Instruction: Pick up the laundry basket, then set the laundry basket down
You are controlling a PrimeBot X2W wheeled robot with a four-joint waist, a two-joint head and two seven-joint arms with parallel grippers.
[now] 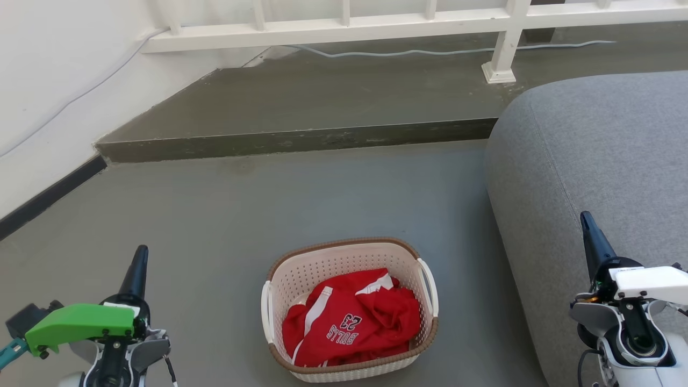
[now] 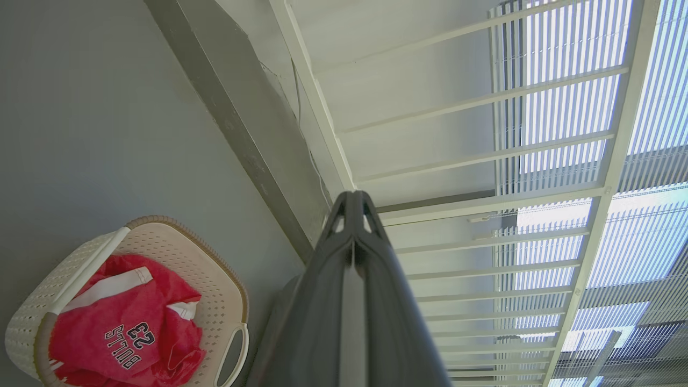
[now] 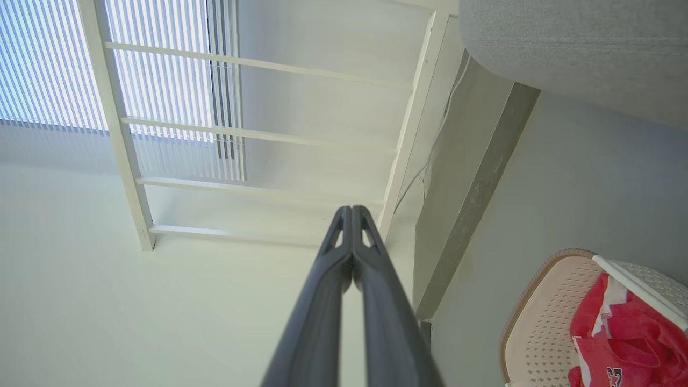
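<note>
Sitting on grey floor (image 1: 269,204) near sofa (image 1: 591,145): laundry basket (image 1: 344,243); left gripper (image 1: 141,257), right gripper (image 1: 587,221) jaws closed, empty.

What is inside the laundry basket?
A crumpled red garment with white trim and the print BULLS 23 lies in the laundry basket. It covers most of the bottom; anything beneath it is hidden.

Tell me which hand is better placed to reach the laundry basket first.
Probably the left hand: it is nearer to a handle of the laundry basket, with bare floor between. The right hand is farther, beside the grey sofa.
</note>
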